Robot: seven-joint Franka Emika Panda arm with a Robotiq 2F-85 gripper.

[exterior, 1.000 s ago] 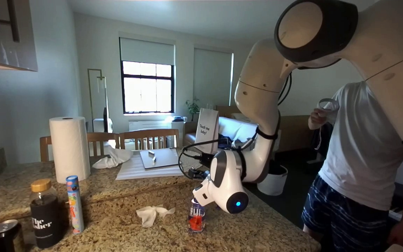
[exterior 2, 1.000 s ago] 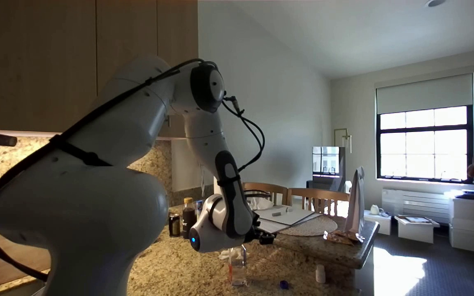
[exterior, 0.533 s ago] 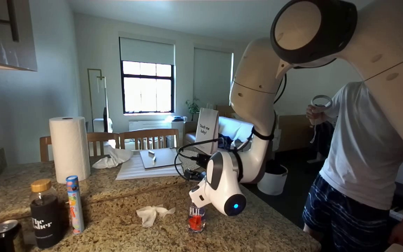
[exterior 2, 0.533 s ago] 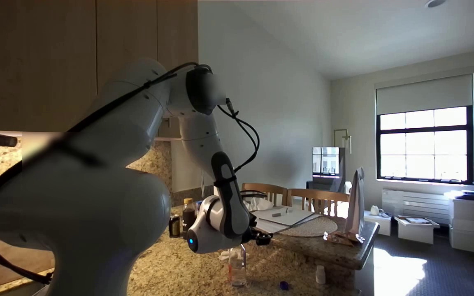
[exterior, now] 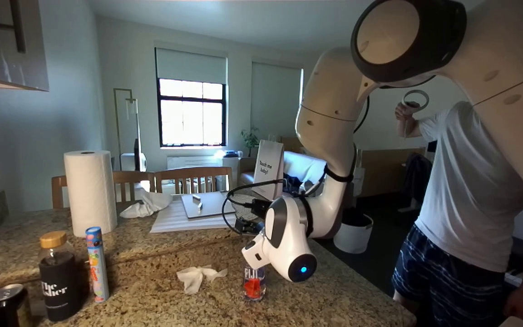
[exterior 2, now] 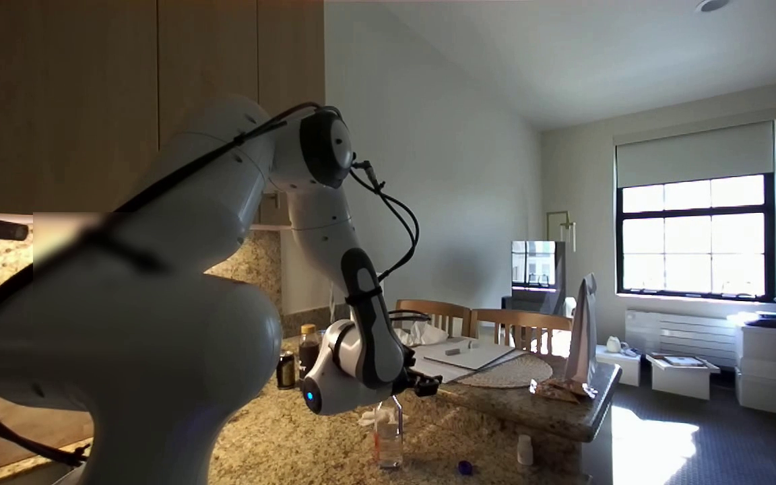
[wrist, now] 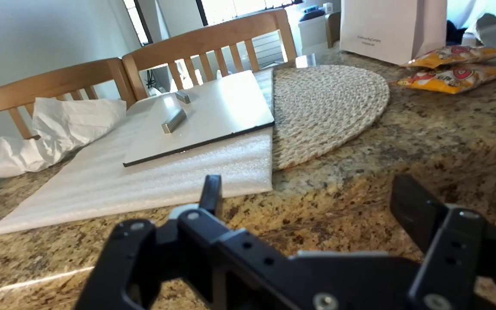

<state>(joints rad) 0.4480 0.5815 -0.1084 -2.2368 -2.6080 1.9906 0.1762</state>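
Hiding bottle (exterior: 253,286) top: arm (exterior: 327,125), both exterior views.

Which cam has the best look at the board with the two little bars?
Wrist view: the board is largest there, whole and clear of the open gripper, with both bars distinct. Both exterior views show the board much smaller, bars tiny; in an exterior view a cable crosses its edge.
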